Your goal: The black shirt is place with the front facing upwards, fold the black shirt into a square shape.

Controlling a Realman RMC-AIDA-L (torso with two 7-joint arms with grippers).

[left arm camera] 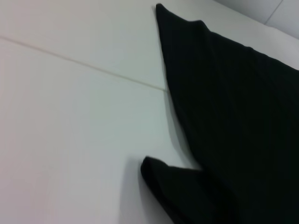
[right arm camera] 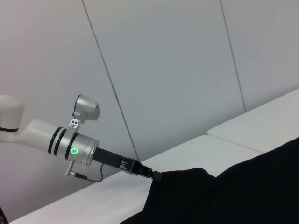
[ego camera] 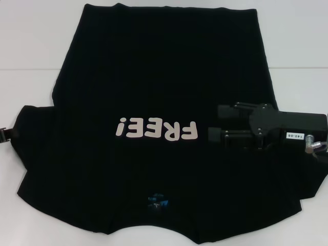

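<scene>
Right gripper: fingers spread, lying over the shirt near the desk's right edge. Left gripper pinches the left sleeve. Shirt is limp and light; take it at hems or sleeve edges.

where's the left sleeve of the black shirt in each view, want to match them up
Head view: the left sleeve of the black shirt is at the picture's left edge, where the left gripper just shows.
Left wrist view: the sleeve tip sits low in the picture, on the white table.
Right wrist view: the sleeve is far off, at the left gripper.
Shared landmark: the sleeve's rounded end.
</scene>
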